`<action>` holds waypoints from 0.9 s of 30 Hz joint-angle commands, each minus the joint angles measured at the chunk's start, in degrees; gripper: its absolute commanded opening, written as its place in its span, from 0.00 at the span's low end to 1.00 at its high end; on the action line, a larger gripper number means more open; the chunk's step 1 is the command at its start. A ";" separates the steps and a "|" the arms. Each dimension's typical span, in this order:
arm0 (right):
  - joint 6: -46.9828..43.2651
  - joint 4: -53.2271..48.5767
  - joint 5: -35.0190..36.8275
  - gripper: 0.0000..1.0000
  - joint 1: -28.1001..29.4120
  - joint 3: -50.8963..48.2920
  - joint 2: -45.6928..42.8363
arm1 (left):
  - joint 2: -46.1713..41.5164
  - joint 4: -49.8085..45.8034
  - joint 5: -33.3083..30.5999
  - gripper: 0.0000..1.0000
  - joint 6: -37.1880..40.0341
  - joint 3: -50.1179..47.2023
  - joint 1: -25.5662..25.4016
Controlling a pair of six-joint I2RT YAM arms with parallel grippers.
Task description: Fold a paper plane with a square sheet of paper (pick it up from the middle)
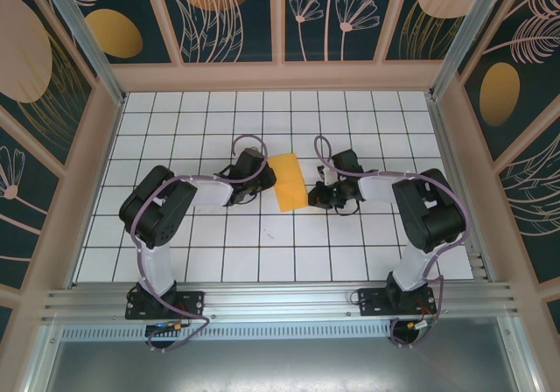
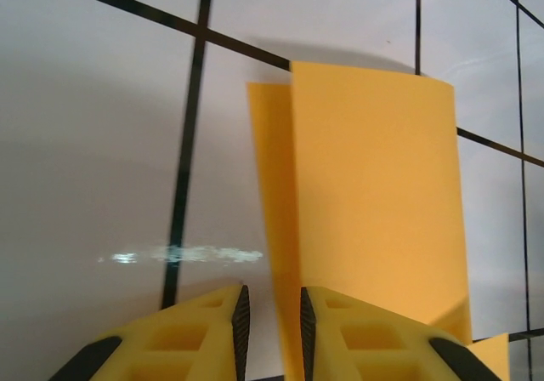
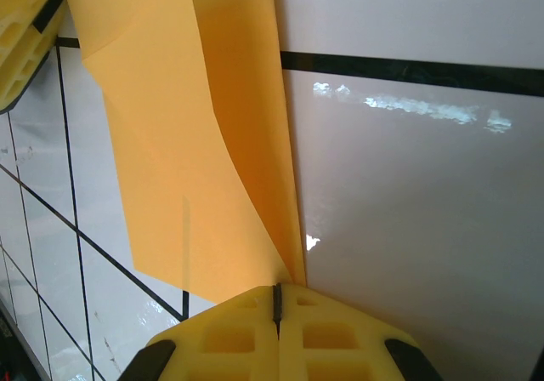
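Top view: the sheet of paper [image 1: 289, 182], orange-yellow and folded over on itself, lies on the white gridded tabletop [image 1: 262, 252] near its middle, directly between the two grippers. The left gripper [image 1: 265, 179] meets the sheet's left edge and the right gripper [image 1: 315, 189] meets its right edge. Both arms reach inward from their bases at the near edge. Printed wall panels [image 1: 114, 33] enclose the tabletop on three sides.

Left wrist view: the sheet of paper [image 2: 374, 194] extends away from the left gripper [image 2: 274, 300]. An upper layer overlaps a narrower strip of lower layer showing along the left. The yellow fingers [image 2: 348, 338] stand slightly apart. The paper's near edge enters the narrow gap and lies against one pad, with bare tabletop visible beside the other, so no clamping is evident. The frame's lower edge cuts off the gap's depth.

Right wrist view: the right gripper [image 3: 276, 289] has its jaws pressed together on the sheet of paper [image 3: 195, 143], with only a thin seam between the fingers. The paper's near corner runs into that seam. From there the top layer curls upward in a soft bend rather than lying flat. A yellow finger [image 3: 21, 32] of the left gripper shows at the upper left corner, touching the sheet's far edge. How much paper sits inside the seam is hidden.
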 commanded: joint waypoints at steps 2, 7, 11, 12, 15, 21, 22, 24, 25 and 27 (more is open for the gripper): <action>-0.66 -6.87 8.72 0.00 -0.39 -1.90 3.35 | -4.59 0.44 1.37 0.28 1.53 -0.78 0.51; -0.54 -6.43 8.07 0.00 -0.25 -1.74 3.37 | -5.51 8.46 11.67 0.20 -2.45 -2.23 0.17; -0.46 -6.08 7.66 0.00 -0.25 -1.55 3.18 | -3.31 12.46 17.73 0.17 -4.64 -2.21 -1.98; -0.45 -6.08 7.60 0.00 -0.30 -1.54 3.20 | -2.63 12.49 18.23 0.16 -4.91 -2.03 -2.52; -0.44 -5.87 7.14 0.00 -0.26 -1.31 3.26 | -0.38 13.08 19.28 0.16 -5.40 -1.66 -3.68; -0.54 -5.34 4.60 0.00 -0.30 -0.97 2.49 | 3.30 13.60 18.75 0.15 -7.28 -2.21 -3.84; -0.58 -5.30 4.07 0.00 -0.30 -0.82 2.05 | 3.71 13.28 18.23 0.15 -7.47 -2.35 -3.89; -0.63 -5.13 2.56 0.00 -0.30 -0.41 0.46 | 4.60 12.06 17.04 0.15 -7.33 -2.11 -3.88; -0.67 -5.22 1.86 0.00 -0.23 -0.08 -0.26 | 4.90 11.88 16.95 0.15 -7.24 -1.99 -3.85; -0.89 -5.03 -0.53 0.00 -0.27 0.73 -2.02 | 5.20 11.98 17.11 0.14 -7.24 -2.01 -3.85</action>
